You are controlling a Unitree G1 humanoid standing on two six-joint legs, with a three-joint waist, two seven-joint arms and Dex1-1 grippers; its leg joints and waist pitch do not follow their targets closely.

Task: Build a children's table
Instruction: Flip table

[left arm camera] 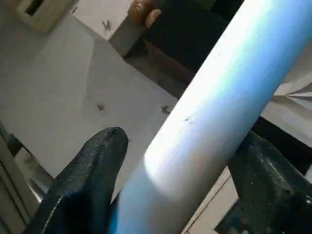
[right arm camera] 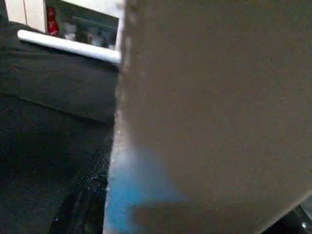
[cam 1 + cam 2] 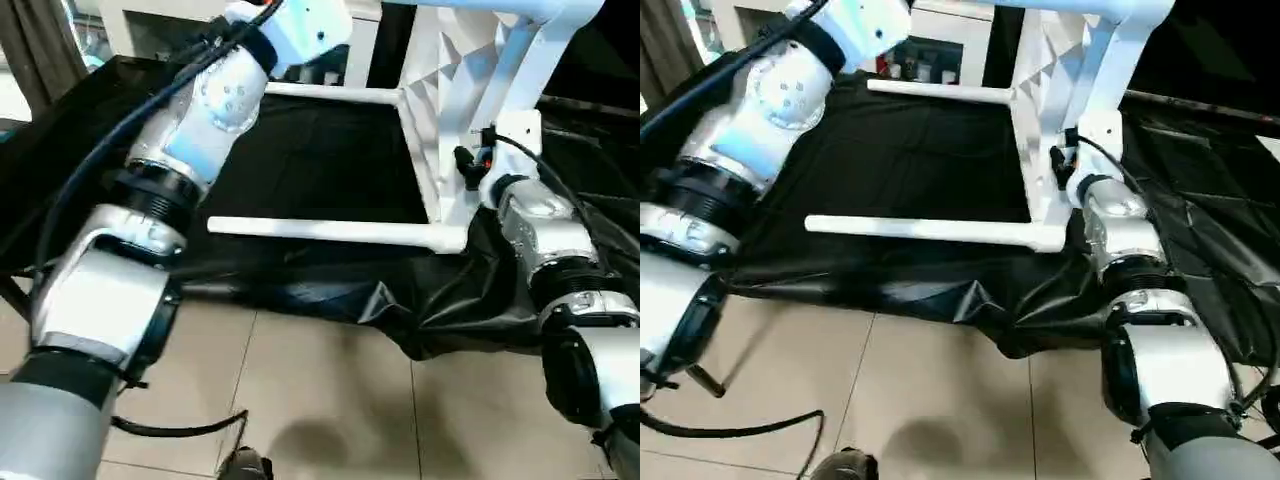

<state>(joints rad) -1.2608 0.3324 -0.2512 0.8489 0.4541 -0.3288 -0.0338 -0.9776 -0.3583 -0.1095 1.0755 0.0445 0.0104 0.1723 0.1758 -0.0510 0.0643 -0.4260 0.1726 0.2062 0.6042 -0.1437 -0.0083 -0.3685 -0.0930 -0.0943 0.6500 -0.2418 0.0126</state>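
The children's table top (image 3: 440, 90) stands on its edge on a black cloth, ribbed underside facing left. Two white legs stick out from its sockets to the left, a near one (image 3: 330, 232) and a far one (image 3: 330, 95). Another leg (image 3: 530, 60) sticks out to the left from the top corner. In the left wrist view my left gripper (image 1: 185, 141) has its black fingers (image 1: 92, 165) on either side of a white leg (image 1: 209, 97), pressed against it. My right gripper (image 3: 478, 150) is at the top's near edge, shut on the white panel (image 2: 209, 97).
The black cloth (image 3: 920, 160) covers a low platform and hangs crumpled over its front edge (image 3: 420, 310). Beige floor tiles (image 3: 330, 400) lie in front. A white cabinet (image 3: 930, 50) with small items stands behind. A cable (image 3: 170, 428) trails on the floor.
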